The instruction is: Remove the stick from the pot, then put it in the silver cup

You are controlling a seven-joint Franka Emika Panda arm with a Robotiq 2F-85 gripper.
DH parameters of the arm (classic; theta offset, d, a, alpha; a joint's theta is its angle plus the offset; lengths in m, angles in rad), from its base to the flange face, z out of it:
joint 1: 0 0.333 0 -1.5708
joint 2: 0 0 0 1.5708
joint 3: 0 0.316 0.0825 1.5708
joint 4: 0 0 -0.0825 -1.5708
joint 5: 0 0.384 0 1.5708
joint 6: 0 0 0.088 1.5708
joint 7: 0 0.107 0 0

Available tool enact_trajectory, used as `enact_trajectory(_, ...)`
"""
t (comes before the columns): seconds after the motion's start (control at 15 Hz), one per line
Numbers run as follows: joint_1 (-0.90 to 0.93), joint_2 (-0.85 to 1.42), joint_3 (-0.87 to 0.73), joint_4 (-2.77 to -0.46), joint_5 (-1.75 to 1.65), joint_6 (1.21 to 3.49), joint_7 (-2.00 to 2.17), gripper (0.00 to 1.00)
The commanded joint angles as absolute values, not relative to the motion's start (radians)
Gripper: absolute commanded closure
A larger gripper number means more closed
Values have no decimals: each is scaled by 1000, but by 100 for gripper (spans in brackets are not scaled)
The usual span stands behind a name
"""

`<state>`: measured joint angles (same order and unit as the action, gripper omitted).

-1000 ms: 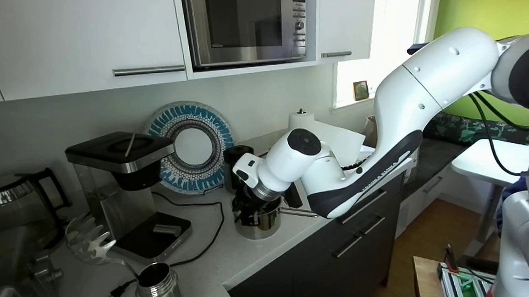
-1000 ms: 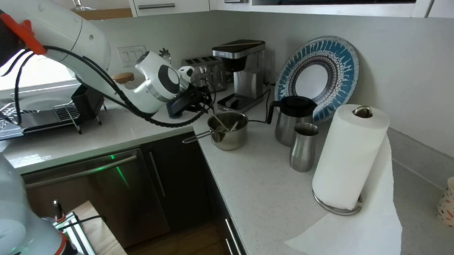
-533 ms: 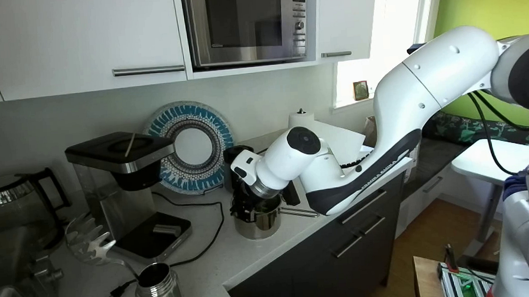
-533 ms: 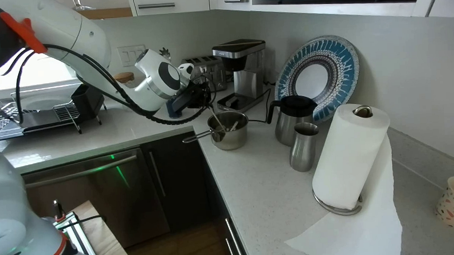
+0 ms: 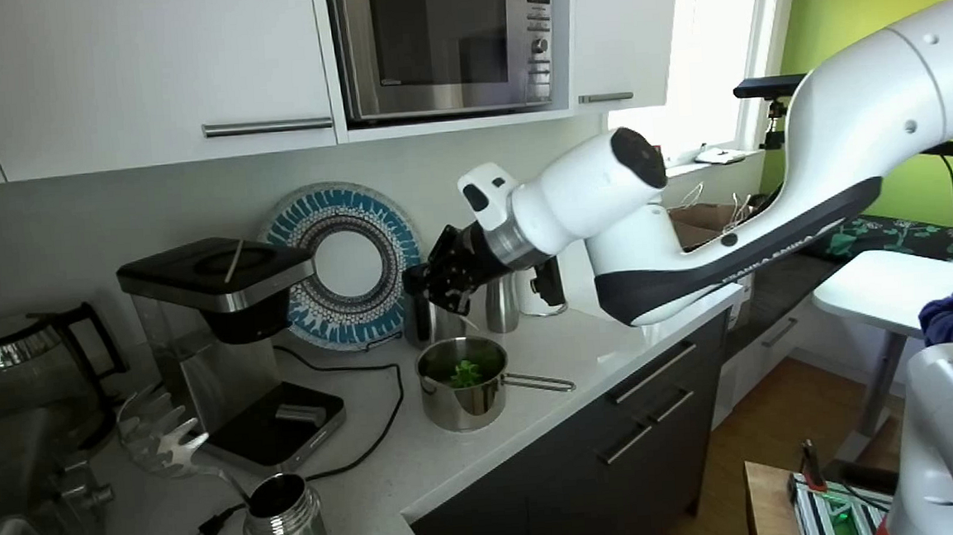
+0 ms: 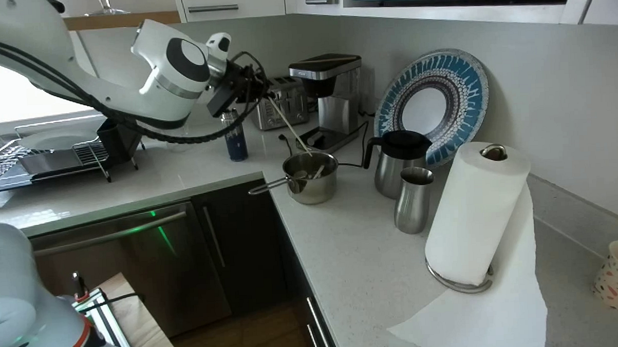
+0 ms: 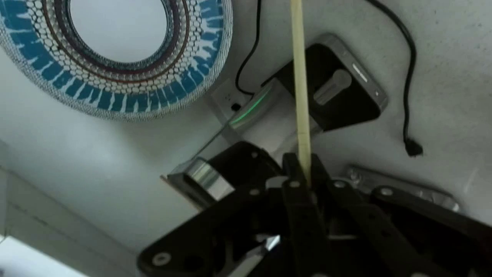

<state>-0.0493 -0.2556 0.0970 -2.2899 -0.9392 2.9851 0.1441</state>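
Found fingers [image 7: 291, 168] clamped on stick [image 7: 301, 96], slanting down toward pot [image 6: 317, 191]; unable to tell whether touching it. Noted cup [image 6: 412, 211] standing upright near jug [image 6: 390, 163].

Coffee maker [image 6: 337, 112] beside patterned plate [image 6: 430, 107]; paper towel roll [image 6: 475, 216]; microwave [image 5: 448, 44] overhead.

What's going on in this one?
A robot's gripper is shut on a pale stick, which slants down toward the metal pot. The stick's lower end appears around the pot's rim; I can't tell whether it is fully clear. Something green sits inside the pot. The silver cup stands upright on the counter, and the stick is not in it yet.
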Motion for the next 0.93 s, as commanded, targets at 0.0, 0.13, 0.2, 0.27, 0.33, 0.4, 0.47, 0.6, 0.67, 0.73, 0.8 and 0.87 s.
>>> enact_trajectory(0.0, -39, -294, 87, -2322, -911, 3022, 128, 92)
enact_trajectory(0.13, -29, -337, 79, -2368, -890, 3041, 118, 92)
enact_trajectory(0.2, -43, -321, 88, -2358, -891, 3044, 147, 98)
enact_trajectory(0.27, -82, -296, 97, -2321, -877, 3005, 217, 98)
enact_trajectory(0.33, -100, -265, 64, -2288, -868, 3018, 222, 98)
enact_trajectory(0.4, -99, -236, 5, -2263, -830, 3031, 191, 98)
enact_trajectory(0.47, -114, -235, -20, -2252, -806, 3030, 193, 98)
enact_trajectory(0.6, -148, -194, -84, -2193, -764, 3031, 198, 98)
enact_trajectory(0.67, -170, -181, -110, -2164, -755, 3026, 212, 98)
enact_trajectory(0.73, -196, -150, -123, -2116, -758, 3021, 242, 98)
enact_trajectory(0.8, -218, -147, -136, -2088, -761, 3007, 271, 98)
enact_trajectory(0.87, -244, -135, -134, -2049, -784, 2995, 325, 98)
